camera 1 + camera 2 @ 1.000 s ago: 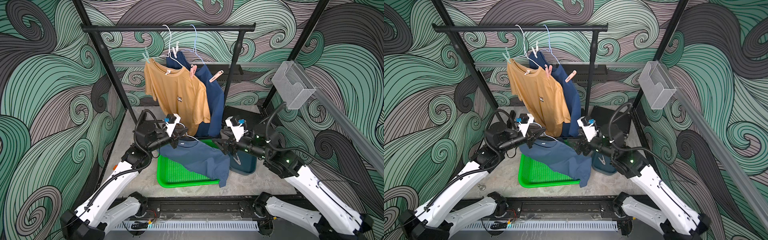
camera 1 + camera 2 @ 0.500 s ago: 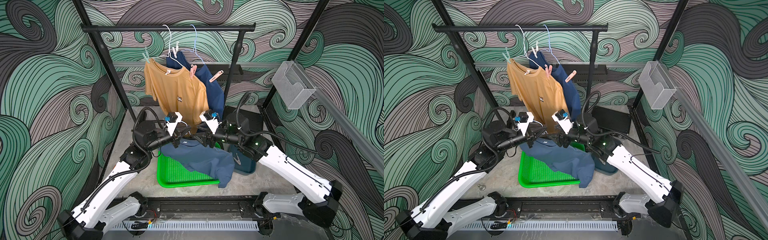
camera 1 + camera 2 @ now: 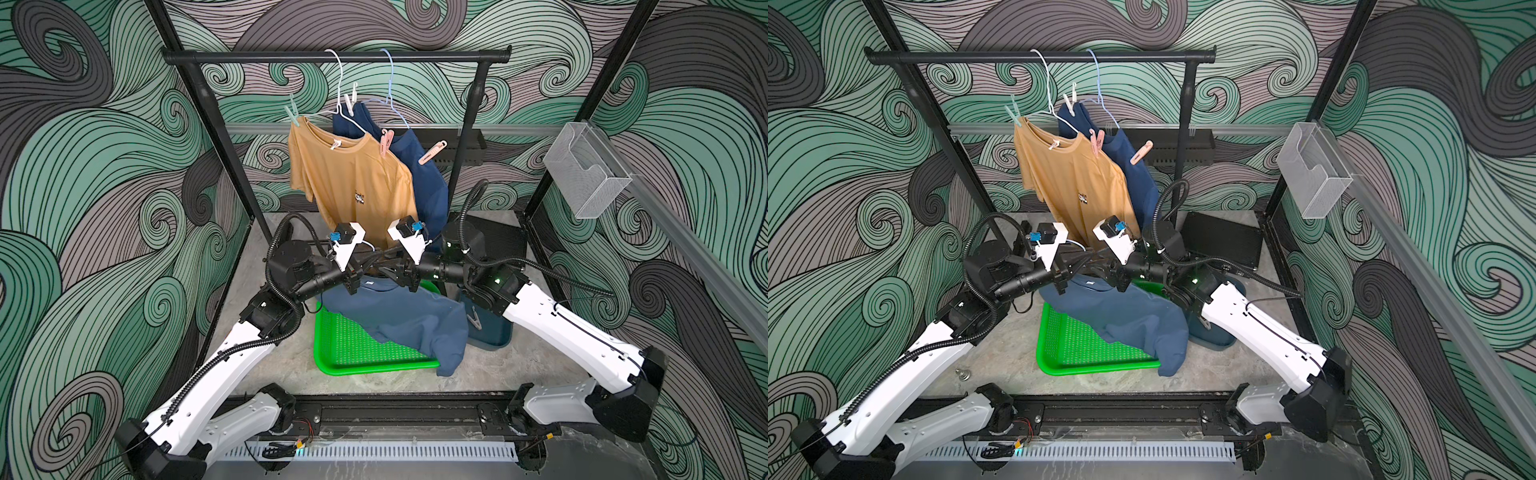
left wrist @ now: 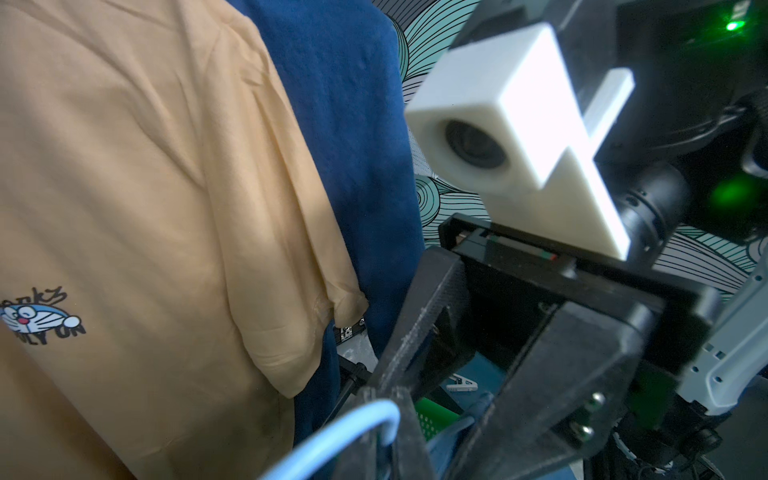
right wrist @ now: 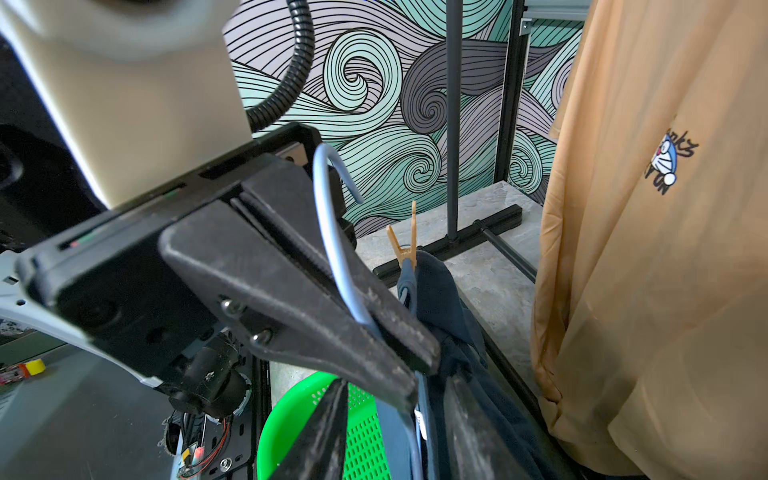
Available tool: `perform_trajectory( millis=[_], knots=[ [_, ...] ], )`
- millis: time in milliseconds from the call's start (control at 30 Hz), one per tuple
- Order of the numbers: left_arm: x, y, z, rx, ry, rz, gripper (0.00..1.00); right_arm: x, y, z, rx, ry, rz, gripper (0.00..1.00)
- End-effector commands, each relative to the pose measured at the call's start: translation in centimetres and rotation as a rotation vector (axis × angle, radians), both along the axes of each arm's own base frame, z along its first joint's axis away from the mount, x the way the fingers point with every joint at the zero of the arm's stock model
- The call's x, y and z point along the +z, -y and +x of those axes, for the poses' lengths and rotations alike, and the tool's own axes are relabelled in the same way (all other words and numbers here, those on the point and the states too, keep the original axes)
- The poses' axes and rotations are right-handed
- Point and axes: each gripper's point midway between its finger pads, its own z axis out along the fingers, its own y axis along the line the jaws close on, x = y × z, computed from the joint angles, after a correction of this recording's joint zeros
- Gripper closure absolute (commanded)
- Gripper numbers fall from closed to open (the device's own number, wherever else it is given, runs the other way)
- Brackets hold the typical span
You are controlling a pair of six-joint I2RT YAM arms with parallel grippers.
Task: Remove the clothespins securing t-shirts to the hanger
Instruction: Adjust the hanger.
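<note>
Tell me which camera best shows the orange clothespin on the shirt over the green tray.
The right wrist view: the orange clothespin stands unblocked, clipped on the blue shirt, near the hanger. In both top views it is too hidden to make out; the left wrist view misses it.

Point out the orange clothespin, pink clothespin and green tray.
orange clothespin [image 5: 405,249], right wrist view, where its legs meet
pink clothespin [image 3: 386,143], in a top view, its middle
green tray [image 3: 353,345], in a top view, bare mesh floor
</note>
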Motion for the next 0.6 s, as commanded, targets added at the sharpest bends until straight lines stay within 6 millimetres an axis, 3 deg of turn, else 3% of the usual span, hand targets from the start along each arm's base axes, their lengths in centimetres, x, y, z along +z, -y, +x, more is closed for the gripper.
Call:
perform_trajectory(
  millis=[0,367,567],
  knots=[
    [2.8,0.0,-0.8,-0.018,0.066,-0.031,1.0,0.8,-0.7,0.2,0.022,0.018,0.036,0.62],
    [3.2,-0.1,-0.7,-0.01,0.071,-0.04,1.0,-0.2,-1.6,0.7,0.037,0.019,0.047,0.68],
    [3.1,-0.1,-0.8,-0.01,0.068,-0.036,1.0,0.2,-2.0,0.7,0.051,0.025,0.067,0.77]
  ],
)
